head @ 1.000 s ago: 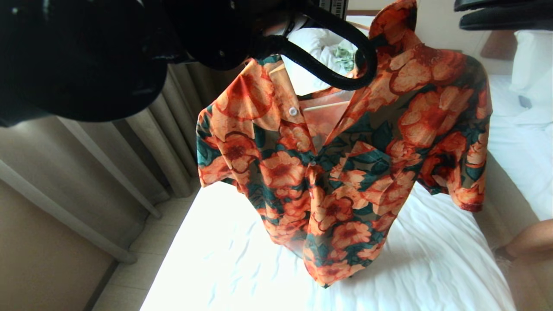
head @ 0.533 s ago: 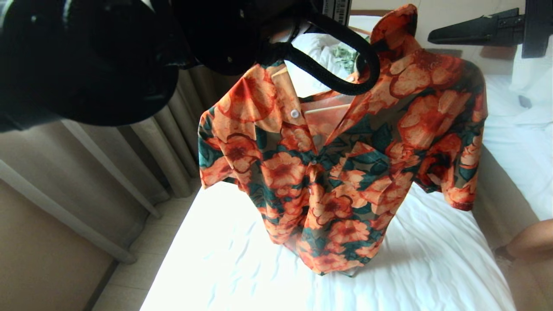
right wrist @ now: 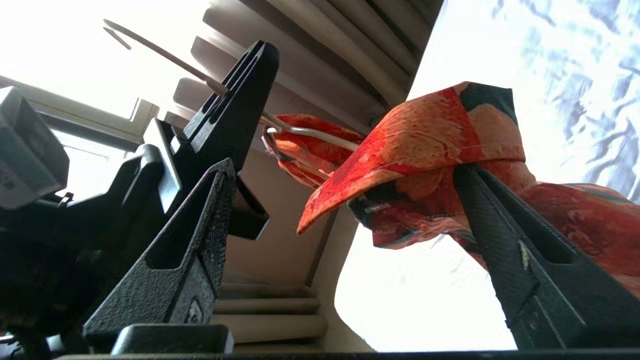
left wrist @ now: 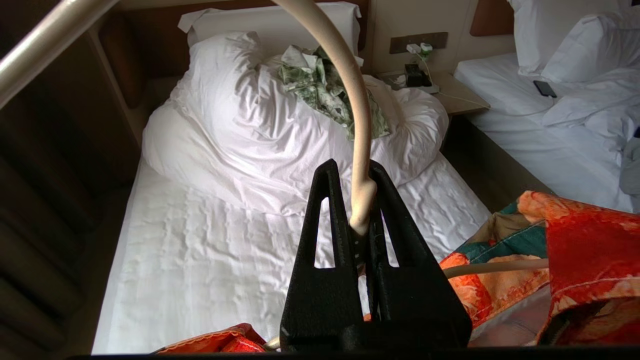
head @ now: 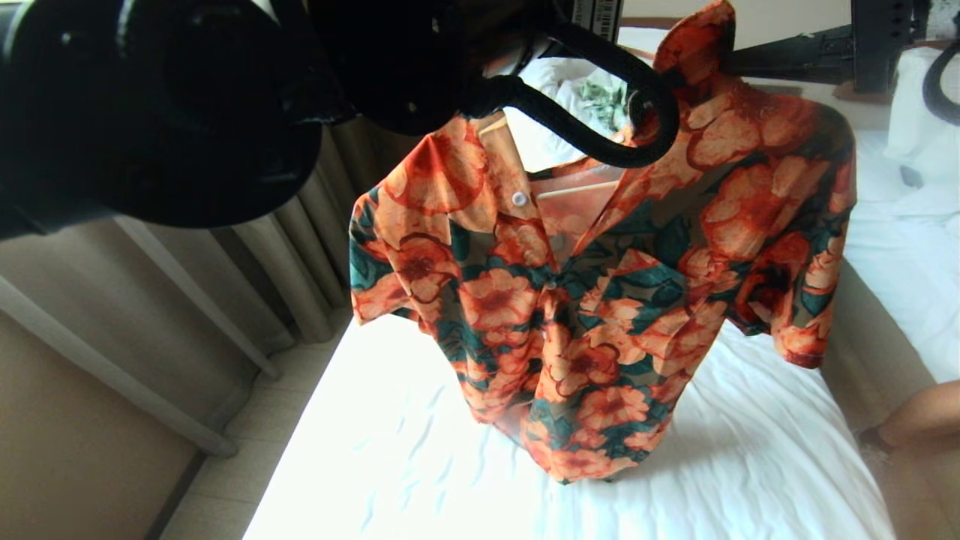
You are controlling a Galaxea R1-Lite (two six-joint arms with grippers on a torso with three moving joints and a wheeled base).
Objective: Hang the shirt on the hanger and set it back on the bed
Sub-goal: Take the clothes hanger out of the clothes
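The orange-flowered shirt point(head: 592, 300) hangs on the cream hanger point(head: 574, 187) above the bed point(head: 420, 450), its hem just over the sheet. My left gripper point(left wrist: 356, 175) is shut on the neck of the hanger point(left wrist: 352, 100) below its hook; in the head view my own dark arm hides that gripper. One collar point point(head: 694, 37) sticks up. My right gripper point(head: 780, 56) reaches in from the upper right beside it. In the right wrist view the right gripper point(right wrist: 345, 167) is open wide, with the shirt's collar point(right wrist: 425, 135) between the fingers and against one fingertip point(right wrist: 465, 175).
A bunched duvet with a green-and-white garment point(left wrist: 325, 90) lies at the head of the bed. A second bed point(head: 900, 247) stands to the right, across a narrow gap with a nightstand point(left wrist: 450, 95). Curtains point(head: 300, 247) hang on the left. A person's limb point(head: 922, 416) shows at the right edge.
My right gripper has come from the upper right corner leftward to the raised collar. The shirt and hanger have shifted slightly to the right. The left grip is unchanged.
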